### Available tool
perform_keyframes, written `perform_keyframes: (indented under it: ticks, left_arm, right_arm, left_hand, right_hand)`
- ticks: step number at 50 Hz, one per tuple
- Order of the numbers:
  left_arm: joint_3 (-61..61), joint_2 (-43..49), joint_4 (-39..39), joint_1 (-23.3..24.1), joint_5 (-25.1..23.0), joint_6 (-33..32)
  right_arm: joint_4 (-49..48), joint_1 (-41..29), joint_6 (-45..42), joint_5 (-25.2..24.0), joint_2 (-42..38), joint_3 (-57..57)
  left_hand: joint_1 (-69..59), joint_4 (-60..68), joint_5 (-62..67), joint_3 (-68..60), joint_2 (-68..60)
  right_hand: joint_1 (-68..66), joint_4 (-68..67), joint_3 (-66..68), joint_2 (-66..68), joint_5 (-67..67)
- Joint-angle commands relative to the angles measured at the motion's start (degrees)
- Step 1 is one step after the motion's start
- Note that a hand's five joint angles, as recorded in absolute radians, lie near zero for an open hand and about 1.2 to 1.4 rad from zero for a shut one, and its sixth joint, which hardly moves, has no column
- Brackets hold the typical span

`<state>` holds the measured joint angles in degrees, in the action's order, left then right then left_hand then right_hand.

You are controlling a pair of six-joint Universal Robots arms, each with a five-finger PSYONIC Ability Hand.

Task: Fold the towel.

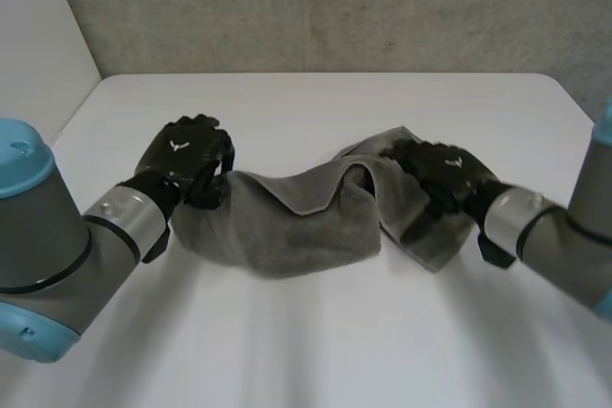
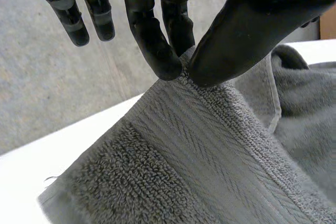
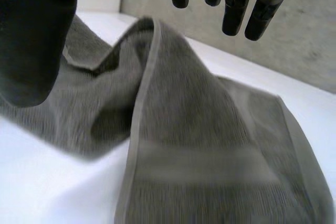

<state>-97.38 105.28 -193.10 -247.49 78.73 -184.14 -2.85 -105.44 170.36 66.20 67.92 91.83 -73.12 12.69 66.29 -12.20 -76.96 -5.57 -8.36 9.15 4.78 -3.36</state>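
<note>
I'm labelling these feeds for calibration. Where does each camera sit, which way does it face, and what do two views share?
Head view: between and behind the arms, looking down at the white table; both arms show, left robot hand and right robot hand on the towel.
Left wrist view: on the left wrist, looking along the palm; its fingers and thumb pinch a towel edge.
Right wrist view: on the right wrist, looking along the palm; its straight fingers hang over the towel.
Shared: all three show the towel and table.

A white bench [image 1: 306,351] spans the lower frame. Across the top stands a speckled grey wall [image 1: 335,7], perhaps concrete; a pale panel [image 1: 38,35] at upper left.
</note>
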Motion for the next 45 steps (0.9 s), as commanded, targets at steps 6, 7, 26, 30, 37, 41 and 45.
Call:
perform_keyframes:
  ticks: [6, 7, 26, 30, 37, 41, 45]
  left_arm:
    - [0.17, 2.56, -0.44, 1.14, 0.55, -0.17]
    - [0.26, 2.65, -0.52, 1.14, 0.99, -0.17]
    - [0.08, 2.92, -0.53, 1.22, 1.78, -0.17]
    - [0.08, 2.92, -0.53, 1.22, 1.87, -0.17]
    - [0.08, 2.92, -0.53, 1.31, 1.78, -0.17]
    - [0.0, 2.92, -0.53, 1.31, 1.87, -0.17]
    - [0.0, 2.92, -0.53, 1.31, 1.87, -0.17]
  right_arm:
    - [-17.71, -0.38, 0.76, 4.54, 1.69, 13.73]
    - [-18.41, -0.56, 0.76, 5.6, 0.73, 13.73]
    - [-19.39, 2.87, -0.3, 6.66, -5.51, 13.91]
    - [-19.39, 2.96, -0.3, 6.49, -5.6, 13.73]
    - [-19.3, 4.27, -0.3, 3.68, -6.83, 13.21]
    - [-18.77, 5.24, -0.47, 2.8, -7.62, 12.85]
    - [-18.42, 5.42, -1.26, 2.44, -8.06, 12.41]
  left_hand:
    - [-6.88, -2.69, 3.71, 2.2, -3.04]
    - [-6.88, -2.69, 3.71, 2.2, -3.04]
    - [-6.88, -2.69, 3.71, 2.2, -3.04]
    - [-6.88, -2.69, 3.71, 2.2, -3.04]
    - [-6.88, -2.69, 3.71, 2.2, -3.04]
    - [-6.88, -2.69, 3.71, 2.2, -3.04]
    - [-6.88, -2.69, 3.71, 2.2, -3.04]
  right_hand:
    - [5.57, -1.64, 0.85, -4.78, 3.36]
    - [5.57, -1.64, 0.85, -4.78, 3.36]
    - [-17.12, -1.64, 0.85, 17.91, -9.33]
    - [-19.99, -1.64, 0.85, 20.78, -12.2]
    - [-29.91, -1.64, 0.85, 30.7, -22.12]
    - [-33.08, -1.64, 0.85, 33.87, -25.29]
    - [-37.64, -1.64, 0.85, 38.43, -29.85]
